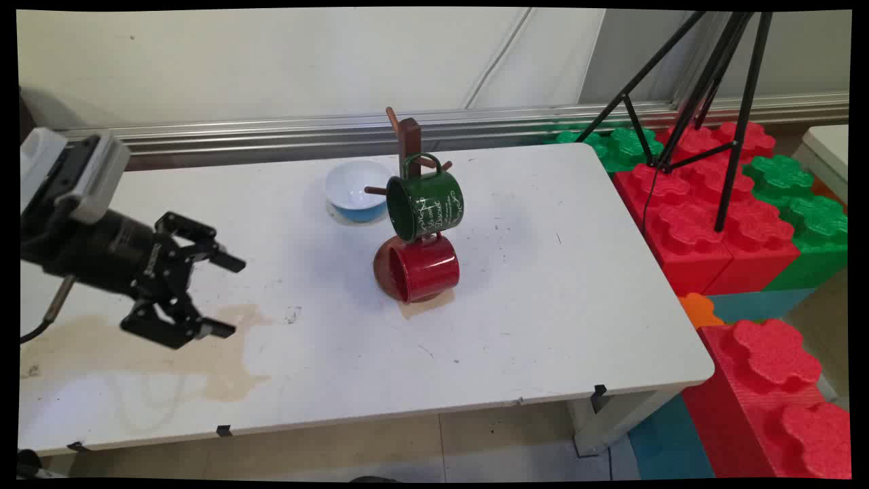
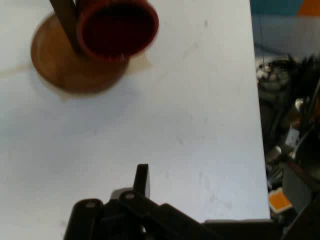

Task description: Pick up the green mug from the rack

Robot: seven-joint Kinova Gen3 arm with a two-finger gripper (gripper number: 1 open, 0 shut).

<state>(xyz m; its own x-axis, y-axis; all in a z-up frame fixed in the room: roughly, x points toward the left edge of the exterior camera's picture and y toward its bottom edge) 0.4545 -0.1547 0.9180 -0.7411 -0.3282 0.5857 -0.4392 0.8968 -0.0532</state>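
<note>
Left of wooden mug tree (image 1: 409,146), black gripper (image 1: 227,295) spread wide, empty; glossy enamel red mug (image 1: 422,269), green mug (image 1: 428,205) hanging.

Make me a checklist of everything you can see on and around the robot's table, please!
Surface: white table, with a brownish stain near the gripper.
Job's things: green mug and red mug hang on a wooden mug tree.
Clutter: white and blue bowl behind the tree.
Grippers: gripper open, holding nothing, above the table left of the mugs.
Cables: one dark cable under the arm.
Surroundings: black tripod on big red and green foam blocks, right of the table.
</note>
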